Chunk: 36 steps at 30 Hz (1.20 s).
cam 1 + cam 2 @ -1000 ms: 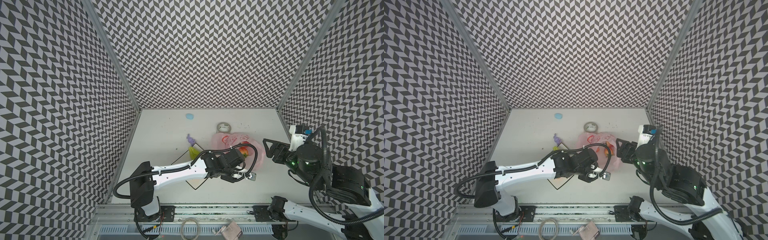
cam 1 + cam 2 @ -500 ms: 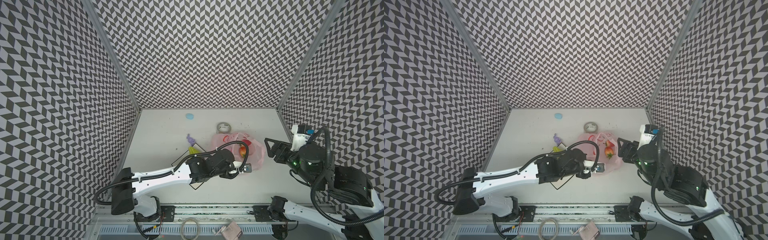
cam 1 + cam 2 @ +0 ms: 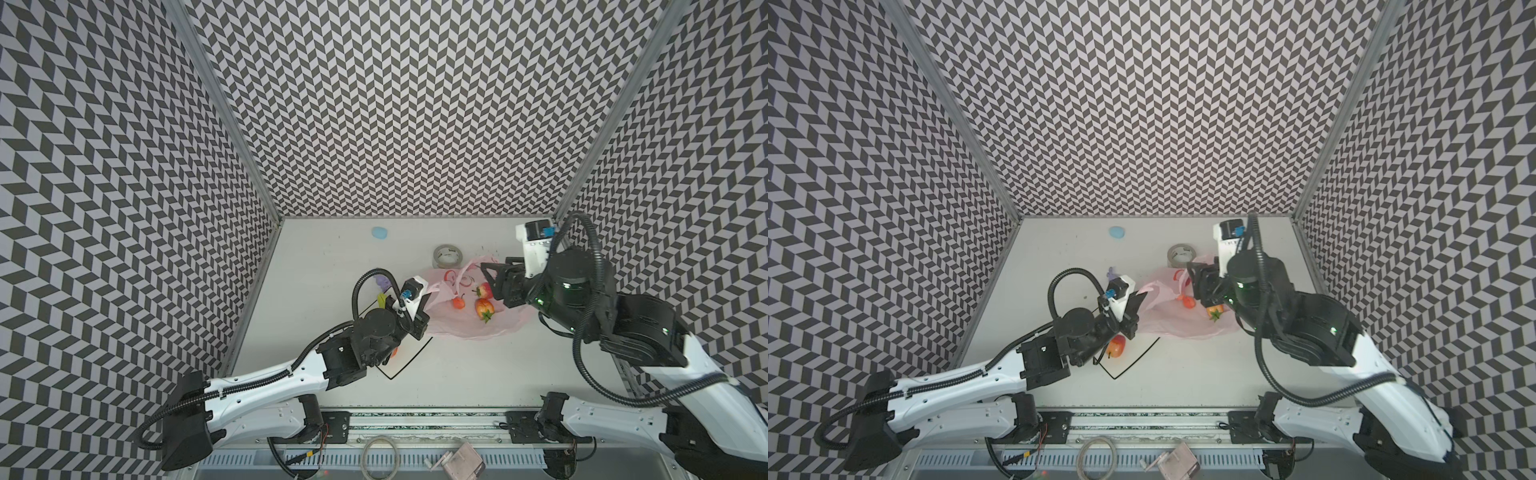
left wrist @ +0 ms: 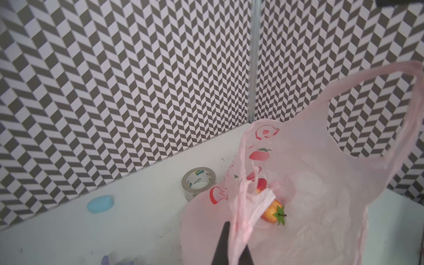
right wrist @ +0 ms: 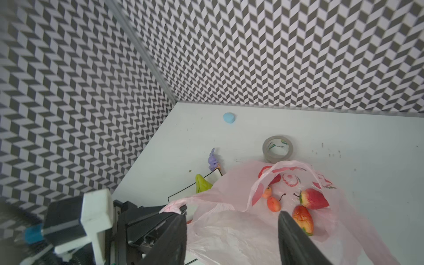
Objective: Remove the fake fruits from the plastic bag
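The pink plastic bag lies crumpled right of centre. My left gripper is shut on a twisted strip of its edge. Several fake fruits lie in its open mouth: a strawberry, a red-yellow one and a small orange ball. A yellow-green pear sits outside the bag. A red-yellow apple lies beside my left arm. My right gripper hangs open over the bag, holding nothing.
A grey tape roll stands just behind the bag. A light blue blob lies near the back wall, a purple figure beside the pear. A black outlined square marks the table under my left arm. Patterned walls close three sides.
My left gripper shut on the bag's edge and drew it left and back. My right gripper came left over the bag and its jaws narrowed a little.
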### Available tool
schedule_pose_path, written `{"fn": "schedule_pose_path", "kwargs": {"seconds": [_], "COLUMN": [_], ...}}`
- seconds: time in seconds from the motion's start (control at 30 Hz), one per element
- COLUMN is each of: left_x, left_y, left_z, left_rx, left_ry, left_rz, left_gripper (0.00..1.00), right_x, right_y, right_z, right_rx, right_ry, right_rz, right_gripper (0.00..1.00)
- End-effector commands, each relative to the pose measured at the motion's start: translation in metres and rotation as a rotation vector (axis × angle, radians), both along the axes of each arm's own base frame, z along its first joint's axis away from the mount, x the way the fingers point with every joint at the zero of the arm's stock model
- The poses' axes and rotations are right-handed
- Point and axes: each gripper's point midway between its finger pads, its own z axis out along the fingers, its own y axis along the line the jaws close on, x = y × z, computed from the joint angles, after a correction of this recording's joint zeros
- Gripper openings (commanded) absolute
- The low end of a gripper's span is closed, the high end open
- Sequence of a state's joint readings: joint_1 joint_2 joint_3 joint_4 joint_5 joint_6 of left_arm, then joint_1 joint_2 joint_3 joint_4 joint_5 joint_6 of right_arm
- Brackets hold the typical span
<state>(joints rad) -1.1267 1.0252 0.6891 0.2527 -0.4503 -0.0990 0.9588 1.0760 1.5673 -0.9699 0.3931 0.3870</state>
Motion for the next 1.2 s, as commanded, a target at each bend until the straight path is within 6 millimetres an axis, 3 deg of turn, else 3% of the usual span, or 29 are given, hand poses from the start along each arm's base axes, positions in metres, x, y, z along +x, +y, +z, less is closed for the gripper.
{"fn": "schedule_pose_path", "kwargs": {"seconds": [0.0, 0.1, 0.17, 0.37, 0.53, 0.77, 0.9, 1.03, 1.17], "left_x": [0.01, 0.014, 0.014, 0.016, 0.016, 0.012, 0.009, 0.006, 0.004], "left_y": [0.023, 0.034, 0.036, 0.037, 0.039, 0.042, 0.043, 0.044, 0.043], "left_z": [0.015, 0.006, 0.001, 0.0, -0.004, -0.015, -0.02, -0.025, -0.026], "left_rx": [-0.291, -0.428, -0.499, -0.58, -0.602, -0.581, -0.564, -0.556, -0.546], "left_ry": [0.11, 0.205, 0.253, 0.302, 0.327, 0.357, 0.369, 0.386, 0.387], "left_rz": [0.136, 0.196, 0.209, 0.226, 0.237, 0.236, 0.23, 0.22, 0.209], "left_gripper": [0.0, 0.0, 0.0, 0.0, 0.0, 0.0, 0.0, 0.0, 0.0], "right_x": [-0.004, -0.004, -0.005, 0.009, 0.036, 0.083, 0.104, 0.116, 0.117], "right_y": [0.036, 0.045, 0.046, 0.025, 0.018, 0.009, 0.003, 0.006, 0.002], "right_z": [-0.015, -0.045, -0.076, -0.151, -0.191, -0.248, -0.276, -0.297, -0.325], "right_rx": [-0.019, -0.025, -0.055, -0.164, -0.131, 0.047, 0.031, -0.016, -0.072], "right_ry": [0.026, 0.095, 0.161, 0.265, 0.284, 0.372, 0.394, 0.418, 0.492], "right_rz": [0.155, 0.161, 0.137, -0.063, -0.238, -0.426, -0.499, -0.505, -0.511], "right_gripper": [0.55, 0.53, 0.52, 0.51, 0.51, 0.56, 0.58, 0.63, 0.64]}}
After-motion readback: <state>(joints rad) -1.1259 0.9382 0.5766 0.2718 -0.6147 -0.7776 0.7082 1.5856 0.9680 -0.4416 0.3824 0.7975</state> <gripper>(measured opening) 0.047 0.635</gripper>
